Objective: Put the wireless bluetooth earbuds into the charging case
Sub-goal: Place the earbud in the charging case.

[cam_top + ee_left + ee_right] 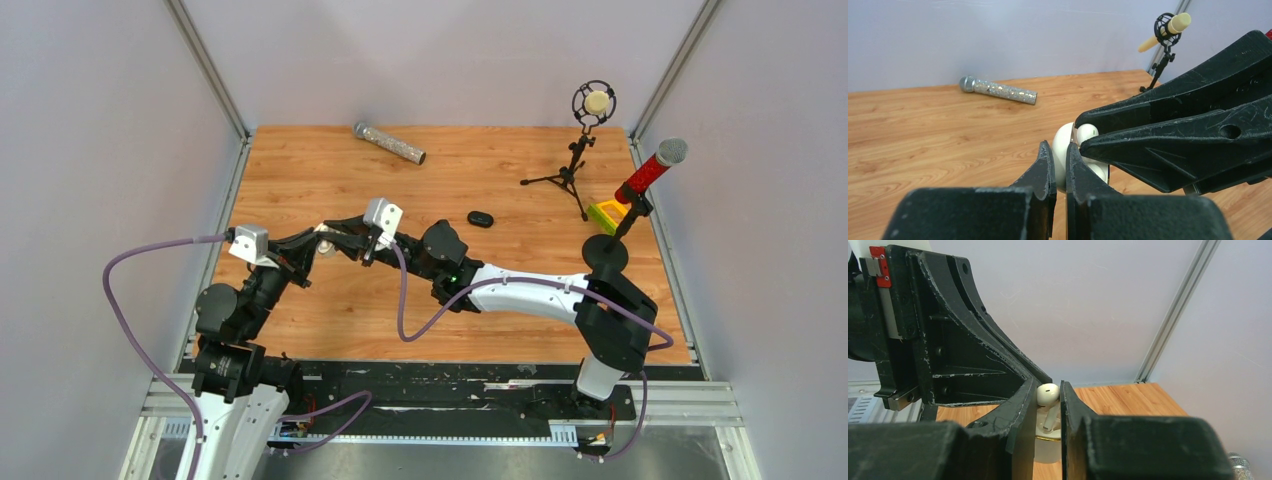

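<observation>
Fingers point(1042, 172) of the left gripper point(1058, 150) clamp the white charging case point(1063, 142) left of the wooden table's point(520, 180) centre. The right gripper point(1048, 389) pinches the whitish earbud point(1046, 395), stem down at the case's gold-rimmed mouth. To the right of the 2 grippers, well apart, the black earbud point(480, 218) case lies alone on the wood. Farther back, a glitter microphone point(390, 143) lies flat, with a tripod-mounted microphone point(592, 105) and a red microphone point(655, 165) standing at right.

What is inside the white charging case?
A white earbud, stem down, appears to poke into the case, pinched by the right claw. The rest of the inside is hidden.
</observation>
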Robot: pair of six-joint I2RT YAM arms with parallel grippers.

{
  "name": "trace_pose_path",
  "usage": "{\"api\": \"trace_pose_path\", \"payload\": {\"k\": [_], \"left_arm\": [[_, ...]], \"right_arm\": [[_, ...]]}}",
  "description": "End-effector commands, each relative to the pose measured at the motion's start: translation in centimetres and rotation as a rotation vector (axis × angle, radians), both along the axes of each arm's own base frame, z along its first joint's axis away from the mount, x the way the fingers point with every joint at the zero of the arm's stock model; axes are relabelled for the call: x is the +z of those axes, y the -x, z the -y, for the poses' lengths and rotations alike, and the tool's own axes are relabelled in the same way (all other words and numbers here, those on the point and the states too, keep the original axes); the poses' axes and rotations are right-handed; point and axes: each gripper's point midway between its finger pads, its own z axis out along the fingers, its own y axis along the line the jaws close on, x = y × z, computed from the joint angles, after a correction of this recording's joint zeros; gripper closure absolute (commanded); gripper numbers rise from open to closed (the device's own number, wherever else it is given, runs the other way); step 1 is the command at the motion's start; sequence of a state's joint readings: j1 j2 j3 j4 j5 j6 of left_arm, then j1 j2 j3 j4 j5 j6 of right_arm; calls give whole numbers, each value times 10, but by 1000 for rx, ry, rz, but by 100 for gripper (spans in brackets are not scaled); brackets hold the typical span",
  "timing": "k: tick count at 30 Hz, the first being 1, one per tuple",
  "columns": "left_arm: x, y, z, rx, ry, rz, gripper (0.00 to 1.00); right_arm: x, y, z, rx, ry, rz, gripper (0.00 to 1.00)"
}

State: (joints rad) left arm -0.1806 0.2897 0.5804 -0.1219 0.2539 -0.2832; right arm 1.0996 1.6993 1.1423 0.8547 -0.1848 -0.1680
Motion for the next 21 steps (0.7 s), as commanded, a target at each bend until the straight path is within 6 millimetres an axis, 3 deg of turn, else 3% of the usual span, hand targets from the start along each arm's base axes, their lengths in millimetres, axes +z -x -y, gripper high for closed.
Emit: {"api": "trace_pose_path", "payload": {"k": [1,7,16,21], "left_arm": [[13,3,3,-22,29,37,100],[20,6,2,-21,43,45,100],[21,7,2,-18,67,40,100],[19,9,3,-25,72,30,100]], "right_arm": [[30,8,6,18,-83,56,100],[39,11,10,35,-107,88,100],[23,8,15,24,-66,76,100],[27,6,18,14,-77,81,100]]}}
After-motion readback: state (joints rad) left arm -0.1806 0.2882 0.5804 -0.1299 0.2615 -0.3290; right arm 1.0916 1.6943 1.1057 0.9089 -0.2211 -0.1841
